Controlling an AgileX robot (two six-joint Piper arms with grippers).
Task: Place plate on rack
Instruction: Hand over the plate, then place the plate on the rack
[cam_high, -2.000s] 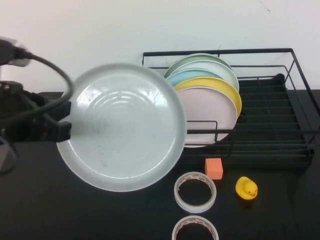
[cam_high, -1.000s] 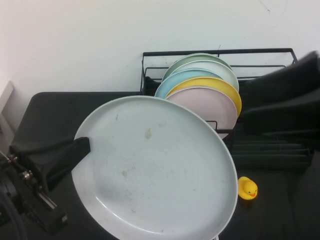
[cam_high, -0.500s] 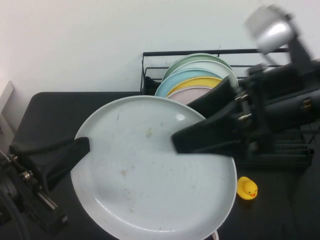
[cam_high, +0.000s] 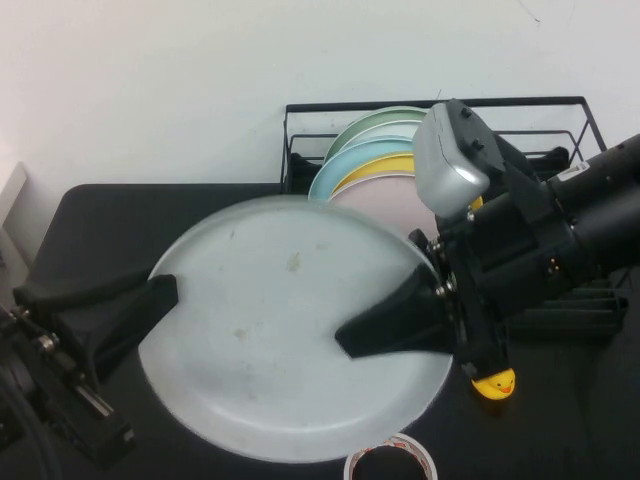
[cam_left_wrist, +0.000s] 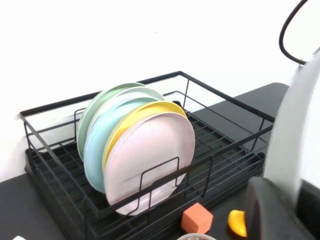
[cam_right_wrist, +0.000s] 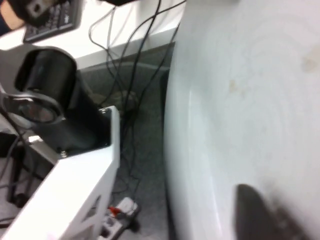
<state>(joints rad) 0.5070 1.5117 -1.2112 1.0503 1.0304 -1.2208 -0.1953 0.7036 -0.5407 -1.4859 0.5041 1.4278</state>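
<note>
your left gripper (cam_high: 158, 300) pinches the plate (cam_high: 270, 330) at its rim, holding it up off the table, near the rack (cam_high: 560, 290). your right gripper (cam_high: 365, 338) is at the opposite rim, one finger (cam_high: 390, 320) lying over the plate's face; whether its fingers have clamped you cannot tell.

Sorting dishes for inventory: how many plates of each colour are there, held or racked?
Grey plate: 1, gripped at its edge by the left gripper; the right gripper reaches over its opposite side
Green plate: 1
White plate: 1
Light blue plate: 1
Yellow plate: 1
Pink plate: 1
Total: 6, five in the rack
</note>
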